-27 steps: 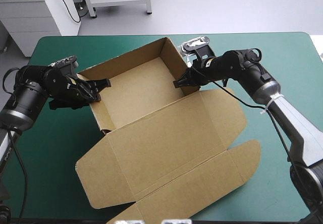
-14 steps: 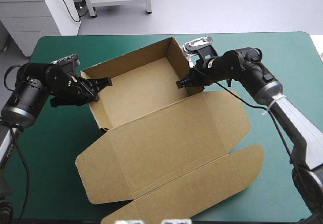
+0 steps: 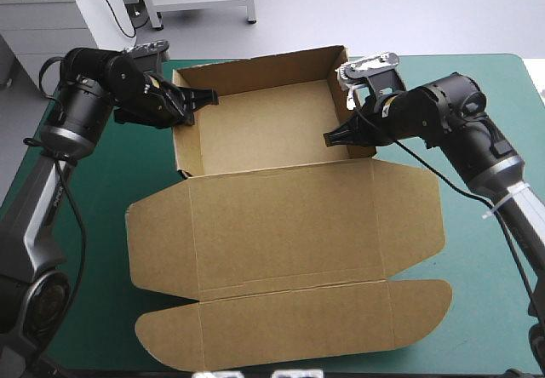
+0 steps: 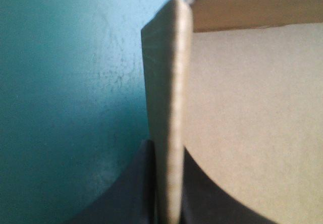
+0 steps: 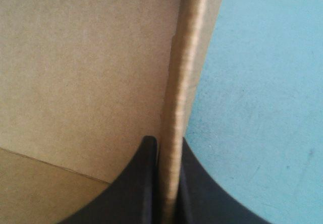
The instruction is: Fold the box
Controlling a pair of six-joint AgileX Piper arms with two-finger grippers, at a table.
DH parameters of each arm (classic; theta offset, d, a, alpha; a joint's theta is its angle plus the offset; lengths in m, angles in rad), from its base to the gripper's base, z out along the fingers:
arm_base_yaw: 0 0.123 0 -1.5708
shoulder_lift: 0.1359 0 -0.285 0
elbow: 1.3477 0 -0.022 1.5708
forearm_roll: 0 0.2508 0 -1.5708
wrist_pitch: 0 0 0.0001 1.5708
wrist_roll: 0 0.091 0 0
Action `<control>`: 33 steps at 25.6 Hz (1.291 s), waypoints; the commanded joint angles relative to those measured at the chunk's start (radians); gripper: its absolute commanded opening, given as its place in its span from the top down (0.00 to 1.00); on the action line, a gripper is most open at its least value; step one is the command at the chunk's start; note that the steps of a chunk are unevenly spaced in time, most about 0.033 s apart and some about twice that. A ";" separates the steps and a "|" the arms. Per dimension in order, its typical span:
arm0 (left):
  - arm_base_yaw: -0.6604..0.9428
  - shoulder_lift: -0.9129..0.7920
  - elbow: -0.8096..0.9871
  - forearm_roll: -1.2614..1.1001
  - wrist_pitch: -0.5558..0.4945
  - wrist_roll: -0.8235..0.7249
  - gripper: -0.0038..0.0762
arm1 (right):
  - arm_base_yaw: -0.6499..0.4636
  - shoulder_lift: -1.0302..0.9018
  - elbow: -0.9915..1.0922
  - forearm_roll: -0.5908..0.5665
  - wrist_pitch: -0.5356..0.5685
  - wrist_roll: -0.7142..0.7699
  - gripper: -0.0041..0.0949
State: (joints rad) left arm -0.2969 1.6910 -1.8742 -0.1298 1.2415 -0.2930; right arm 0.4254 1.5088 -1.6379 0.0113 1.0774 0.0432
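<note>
- your brown box (image 3: 281,225) is held up over the far part of the teal-green cover (image 3: 477,250) as an open tray, lid flat toward the near edge.
- left gripper (image 3: 201,102) and right gripper (image 3: 334,138) each pinch a side wall (one apiece).
- the tray step looks done; next, you'd lower the box to the table, then release both walls cleanly.

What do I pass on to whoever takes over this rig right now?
Grippers: the left gripper is shut on the box at its left side wall, near the far corner. The right gripper is shut on the right side wall.
Position: the box is held up in the air as an open tray toward the table's far edge, and its lid extends flat toward the near edge over the teal-green cover.
Done: the walls are raised.
Left: the lid and its flaps are unfolded. Whether the walls are fully tucked cannot be told.
</note>
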 commanded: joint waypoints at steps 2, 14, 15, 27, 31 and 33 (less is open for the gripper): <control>-0.056 0.037 -0.106 0.078 0.044 0.034 0.96 | -0.007 -0.041 -0.005 0.032 0.174 -0.049 0.97; -0.136 0.242 -0.106 0.099 0.044 0.038 0.96 | -0.011 0.138 0.114 0.085 0.096 0.013 0.97; -0.136 0.250 -0.106 0.099 0.044 0.038 0.96 | -0.014 0.150 0.112 0.085 0.075 0.023 0.97; -0.142 0.349 -0.106 0.104 0.044 0.081 0.96 | -0.068 0.232 0.111 0.126 0.000 0.018 0.97; -0.142 0.357 -0.106 0.104 0.044 0.086 0.96 | -0.068 0.232 0.111 0.114 -0.018 0.015 0.97; -0.142 0.358 -0.106 0.102 0.044 0.088 0.94 | -0.068 0.233 0.111 0.095 -0.020 0.017 0.94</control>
State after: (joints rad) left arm -0.4245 2.1012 -1.9506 0.0000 1.2416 -0.2432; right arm 0.3552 1.7809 -1.5064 0.0898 1.0903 0.1166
